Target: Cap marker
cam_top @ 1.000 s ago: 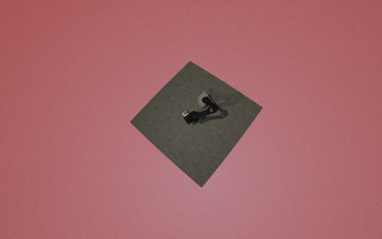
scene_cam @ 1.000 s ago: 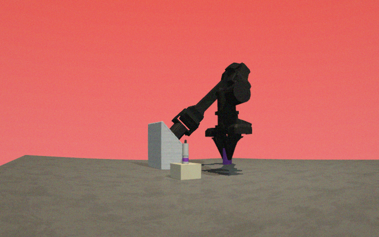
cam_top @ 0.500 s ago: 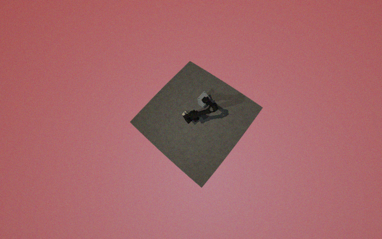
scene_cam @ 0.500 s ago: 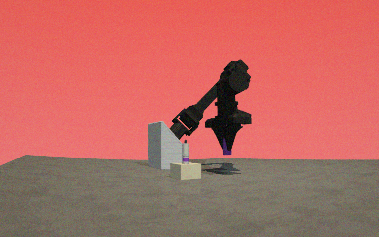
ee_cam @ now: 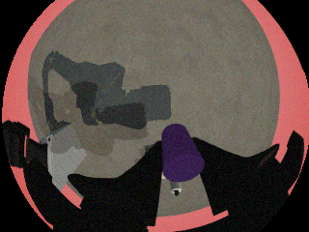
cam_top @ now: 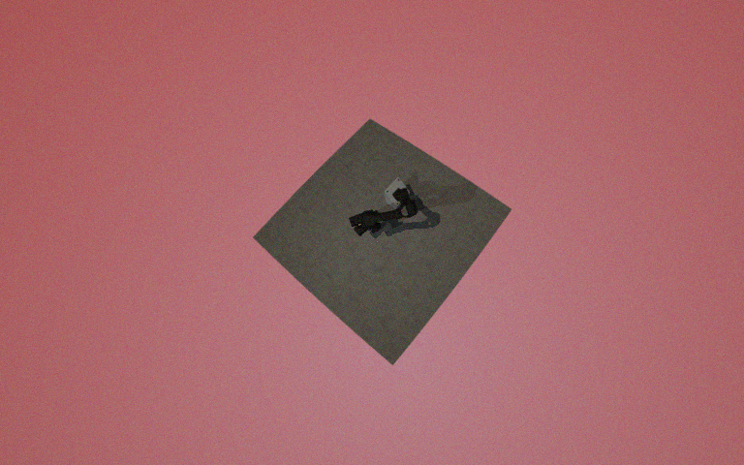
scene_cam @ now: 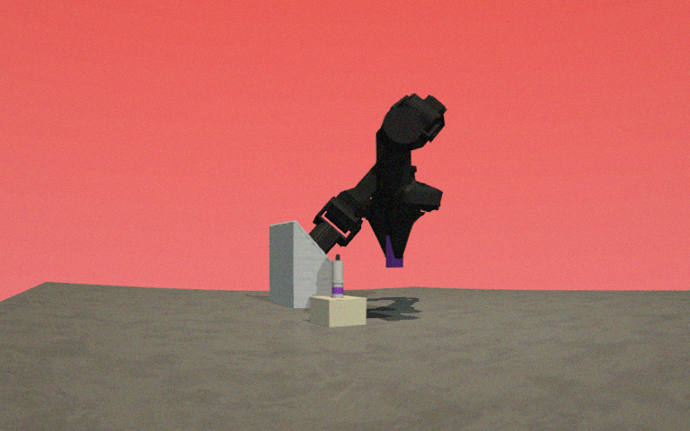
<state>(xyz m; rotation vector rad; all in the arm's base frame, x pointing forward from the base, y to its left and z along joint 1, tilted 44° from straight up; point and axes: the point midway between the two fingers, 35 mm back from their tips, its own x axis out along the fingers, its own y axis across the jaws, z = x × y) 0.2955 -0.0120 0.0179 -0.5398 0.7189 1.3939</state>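
The purple cap (scene_cam: 394,262) (ee_cam: 181,152) is held between the fingers of my gripper (scene_cam: 395,255) (ee_cam: 177,143), wide end down. The gripper is shut on it and hangs well above the table. In the exterior view, the cap is to the right of the marker and its lower rim is near the height of the marker's tip. The white marker (scene_cam: 337,275) (ee_cam: 176,186) with a purple band and dark tip stands upright and uncapped in the cream holder block (scene_cam: 347,312). In the top view the arm hides most of the marker and block.
The pale grey slanted arm base (cam_top: 392,192) (scene_cam: 305,275) (ee_cam: 68,152) stands behind and to the left of the holder block in the exterior view. The table (cam_top: 376,288) (scene_cam: 338,373) is grey-brown, and the arm's shadow falls on it.
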